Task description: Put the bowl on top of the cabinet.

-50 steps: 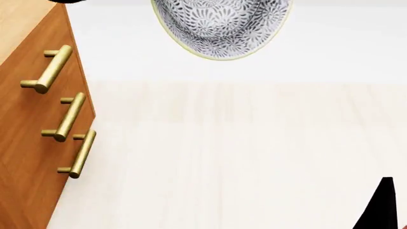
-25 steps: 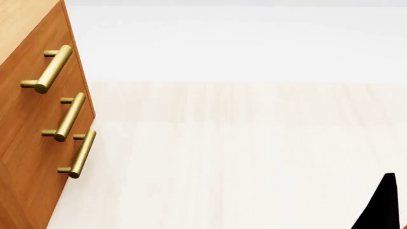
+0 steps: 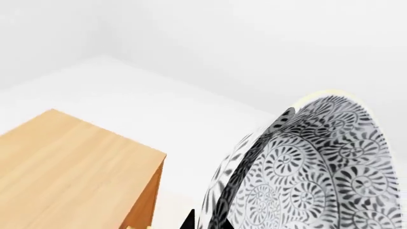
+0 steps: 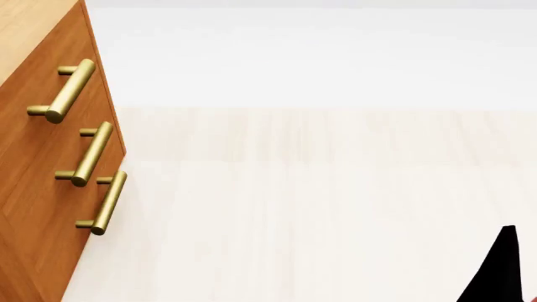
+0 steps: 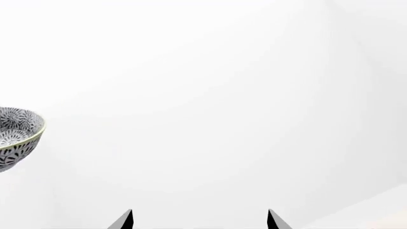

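— So, left wrist view first: how many things?

— Two. One bowl [image 3: 318, 171], seen very close at four o'clock, tipped so its patterned wall faces the camera, and one cabinet [image 3: 70, 176] at eight o'clock, its pale wooden top bare. A dark finger [image 3: 239, 164] of the left gripper lies flat against the bowl's wall and passes over its rim, so the gripper has closed on the bowl; only that one finger shows clearly.

— Is the bowl touching the cabinet?

— No. It hangs clear, beside and above the top's near corner, white wall behind and open air between them.

— Head view?

— One cabinet [image 4: 38, 189] at nine o'clock with three brass handles [image 4: 71, 91] stacked down its front. No bowl in sight. A black sliver of the robot [image 4: 502, 270] sits at five o'clock. The light floor [image 4: 319, 207] spreads wide from the cabinet's edge to three o'clock.

— Right wrist view?

— One bowl [image 5: 18, 136], upright, cut off by the frame at nine o'clock, hanging in front of white wall. The right gripper [image 5: 200, 222] shows two dark fingertips [image 5: 124, 220] at six o'clock, spread wide apart with nothing between them, well away from the bowl.
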Robot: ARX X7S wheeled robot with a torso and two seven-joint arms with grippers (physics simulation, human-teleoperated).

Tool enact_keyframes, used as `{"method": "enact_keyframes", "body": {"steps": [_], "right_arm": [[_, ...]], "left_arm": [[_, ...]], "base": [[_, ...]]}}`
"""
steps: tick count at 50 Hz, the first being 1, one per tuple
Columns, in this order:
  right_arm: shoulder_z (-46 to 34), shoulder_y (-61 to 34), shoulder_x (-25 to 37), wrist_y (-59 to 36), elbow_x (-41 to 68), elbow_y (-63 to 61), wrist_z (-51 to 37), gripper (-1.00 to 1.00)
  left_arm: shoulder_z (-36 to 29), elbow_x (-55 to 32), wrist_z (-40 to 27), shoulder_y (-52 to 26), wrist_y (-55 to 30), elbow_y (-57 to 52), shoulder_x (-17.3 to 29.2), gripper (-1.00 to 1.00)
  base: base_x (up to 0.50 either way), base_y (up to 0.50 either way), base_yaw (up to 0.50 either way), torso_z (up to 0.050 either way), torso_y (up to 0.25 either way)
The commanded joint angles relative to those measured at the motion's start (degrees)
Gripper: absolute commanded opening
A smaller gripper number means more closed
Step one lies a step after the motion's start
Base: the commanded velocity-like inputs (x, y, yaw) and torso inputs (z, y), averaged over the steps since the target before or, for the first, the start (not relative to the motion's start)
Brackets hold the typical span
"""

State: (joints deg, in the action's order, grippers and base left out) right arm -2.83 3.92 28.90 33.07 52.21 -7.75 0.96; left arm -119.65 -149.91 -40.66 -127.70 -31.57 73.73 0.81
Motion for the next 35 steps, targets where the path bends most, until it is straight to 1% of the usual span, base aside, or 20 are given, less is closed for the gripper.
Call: {"method": "enact_keyframes", "body": {"steps": [1,6,10,16,20,26,35], "right_arm": [[-0.2,-0.3,-0.1,-0.3,-0.3,0.2,0.0,1.0],[-0.4,-0.5,-0.2,-0.5,-0.5,0.4,0.1,1.0],[-0.1,-0.3,-0.1,-0.4,-0.6,0.2,-0.1,1.0],[0.2,0.1,-0.1,-0.2,-0.2,-0.1,0.0,1.0],[-0.1,-0.2,-0.2,-0.3,-0.8,0.0,-0.1,1.0],[0.0,0.1,-0.3,-0.2,-1.2,-0.2,-0.3,1.0],[-0.2,-0.1,-0.5,-0.4,-1.8,0.0,-0.4,1.0]], "left_arm": [[-18.3,-20.3,-3.1,-2.1,2.8,1.2,0.3,-1.0],[-21.7,-23.8,-3.1,-2.5,3.1,1.2,0.6,-1.0],[-23.1,-25.5,-3.3,-1.9,3.7,1.2,0.7,-1.0],[-23.8,-26.7,-3.1,-1.3,4.8,1.2,1.2,-1.0],[-24.0,-27.0,-4.5,-1.6,6.1,1.2,2.0,-1.0],[-23.7,-27.2,-6.5,-1.3,10.5,1.2,2.9,-1.0],[-23.3,-26.8,-8.3,-0.7,12.9,1.2,4.2,-1.0]], "base": [[0.0,0.0,0.0,0.0,0.0],[0.0,0.0,0.0,0.002,0.002],[0.0,0.0,0.0,0.0,0.0],[0.0,0.0,0.0,0.0,0.0],[0.0,0.0,0.0,0.0,0.0],[0.0,0.0,0.0,0.0,0.0],[0.0,0.0,0.0,0.0,0.001]]}}
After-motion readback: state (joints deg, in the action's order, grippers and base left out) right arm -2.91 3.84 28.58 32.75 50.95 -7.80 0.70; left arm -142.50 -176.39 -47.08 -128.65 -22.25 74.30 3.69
